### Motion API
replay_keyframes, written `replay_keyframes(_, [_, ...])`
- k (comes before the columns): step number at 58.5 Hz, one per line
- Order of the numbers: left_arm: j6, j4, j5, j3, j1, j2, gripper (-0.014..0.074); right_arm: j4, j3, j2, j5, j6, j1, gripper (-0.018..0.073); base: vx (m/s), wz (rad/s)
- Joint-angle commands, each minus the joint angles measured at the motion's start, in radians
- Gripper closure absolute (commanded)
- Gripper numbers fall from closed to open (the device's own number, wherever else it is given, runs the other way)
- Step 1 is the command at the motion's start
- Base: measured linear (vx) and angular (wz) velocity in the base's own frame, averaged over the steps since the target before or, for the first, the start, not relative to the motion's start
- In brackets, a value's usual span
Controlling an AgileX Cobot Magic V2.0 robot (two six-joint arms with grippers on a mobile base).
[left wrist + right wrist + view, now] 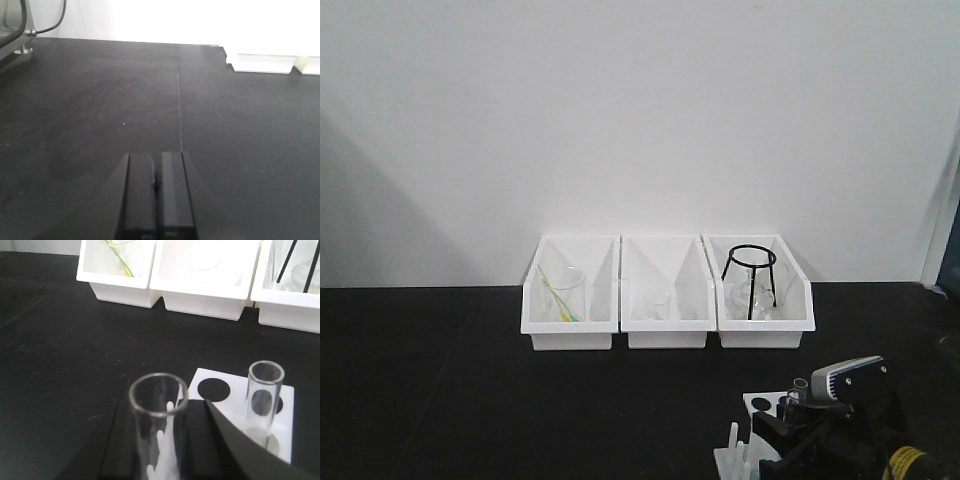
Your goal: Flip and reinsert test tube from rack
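Right gripper [159, 450]: jaws closed against either side of one upright test tube [158, 420], open rim up, held beside the rack [287, 430]; white pegs [167, 450] show through its glass. A second tube [264, 397] stands in a hole of the rack, near an unfilled hole [214, 389]. Left gripper [156, 200]: jaws pressed together on nothing, over bare black table [100, 100]; three white bins [665, 295] line the wall behind.
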Motion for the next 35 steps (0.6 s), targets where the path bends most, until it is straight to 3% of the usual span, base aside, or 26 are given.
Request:
replay_keyframes(1, [0.0, -0.004, -0.086, 0.0, -0.007, -0.01, 0.0603, 0.006, -0.028, -0.031, -0.09, -0.002, 0.0, 0.0244, 0.0, 0.0])
replay_keyframes(14, [0.0, -0.004, -0.086, 0.0, -0.007, -0.01, 0.0603, -0.021, -0.028, -0.098, -0.069, -0.003, 0.0, 0.0035, 0.0, 0.0])
replay_keyframes(35, [0.0, -0.004, -0.086, 0.0, -0.007, -0.01, 0.0603, -0.021, -0.028, -0.502, 0.155, 0.125, 0.0, 0.0016, 0.0, 0.0])
